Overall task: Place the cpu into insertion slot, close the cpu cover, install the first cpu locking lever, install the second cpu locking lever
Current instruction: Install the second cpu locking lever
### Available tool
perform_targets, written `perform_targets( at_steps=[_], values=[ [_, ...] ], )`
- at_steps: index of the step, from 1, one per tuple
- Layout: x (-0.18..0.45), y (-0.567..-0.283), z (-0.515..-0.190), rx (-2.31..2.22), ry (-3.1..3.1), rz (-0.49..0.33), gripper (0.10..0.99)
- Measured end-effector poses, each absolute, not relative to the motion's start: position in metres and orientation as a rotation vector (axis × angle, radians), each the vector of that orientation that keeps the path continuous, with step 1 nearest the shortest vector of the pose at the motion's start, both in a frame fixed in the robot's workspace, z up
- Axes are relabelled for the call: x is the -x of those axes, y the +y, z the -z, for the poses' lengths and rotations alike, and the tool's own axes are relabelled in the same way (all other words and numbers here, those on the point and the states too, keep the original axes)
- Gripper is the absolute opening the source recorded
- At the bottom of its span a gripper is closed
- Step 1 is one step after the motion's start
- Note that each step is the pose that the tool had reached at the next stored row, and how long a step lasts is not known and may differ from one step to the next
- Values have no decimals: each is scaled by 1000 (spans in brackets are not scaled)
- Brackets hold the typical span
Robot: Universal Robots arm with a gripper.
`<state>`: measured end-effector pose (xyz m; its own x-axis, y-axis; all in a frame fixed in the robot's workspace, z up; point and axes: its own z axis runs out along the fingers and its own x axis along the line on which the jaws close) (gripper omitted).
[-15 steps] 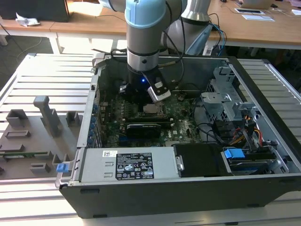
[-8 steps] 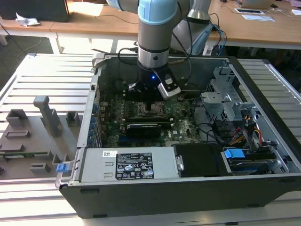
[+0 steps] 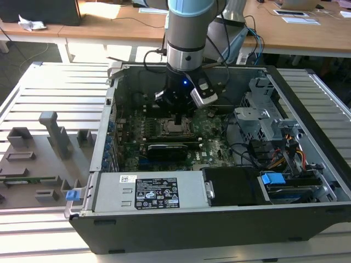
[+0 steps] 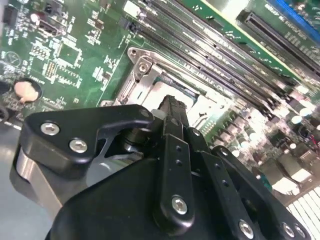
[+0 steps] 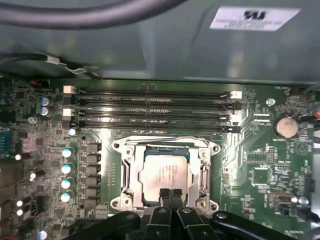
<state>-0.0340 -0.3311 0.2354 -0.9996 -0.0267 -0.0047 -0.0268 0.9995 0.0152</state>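
Note:
The cpu (image 5: 164, 171), a silver square chip, lies flat in the socket on the green motherboard; it also shows in the exterior view (image 3: 176, 129). The cpu cover (image 5: 125, 172), a silvery frame, lies flat around it with the chip showing through its window. My gripper (image 5: 170, 193) hangs just above the chip's near edge, its two black fingertips pressed together with nothing between them. In the second wrist view the fingers (image 4: 172, 130) hide most of the chip, and the cover's corner (image 4: 140, 70) shows beside them. In the exterior view my gripper (image 3: 179, 116) stands straight over the socket.
Several black memory slots (image 5: 150, 107) run beside the socket. A coin battery (image 5: 286, 126) sits on the board. The case walls (image 3: 109, 104), power supply (image 3: 148, 192), drive cage (image 3: 258, 118) and cables (image 3: 274, 156) hem in the board. A grey fixture tray (image 3: 38, 159) lies outside the case.

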Motion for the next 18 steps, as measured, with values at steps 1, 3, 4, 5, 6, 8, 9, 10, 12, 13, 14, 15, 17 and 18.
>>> perform_targets(
  at_steps=[1, 3, 4, 5, 6, 8, 9, 10, 12, 13, 14, 15, 17, 18],
  values=[
    [34, -331, -240, 42, 3137, -24, 106],
    [34, -331, -256, 42, 3137, -22, 106],
    [34, -331, -261, 42, 3137, -22, 106],
    [34, -331, -266, 42, 3137, -21, 106],
    [34, -331, -269, 42, 3137, -21, 106],
    [34, -331, -275, 42, 3137, -20, 106],
    [34, -331, -281, 42, 3137, -20, 106],
    [34, -331, -283, 42, 3137, -20, 106],
    [34, -331, -285, 42, 3137, -20, 106],
    [34, -331, -285, 42, 3137, -20, 106],
    [34, -331, -285, 42, 3137, -20, 106],
    [34, -331, -285, 42, 3137, -20, 106],
    [34, -331, -285, 42, 3137, -20, 106],
    [34, -331, -285, 42, 3137, -20, 106]
  ],
)
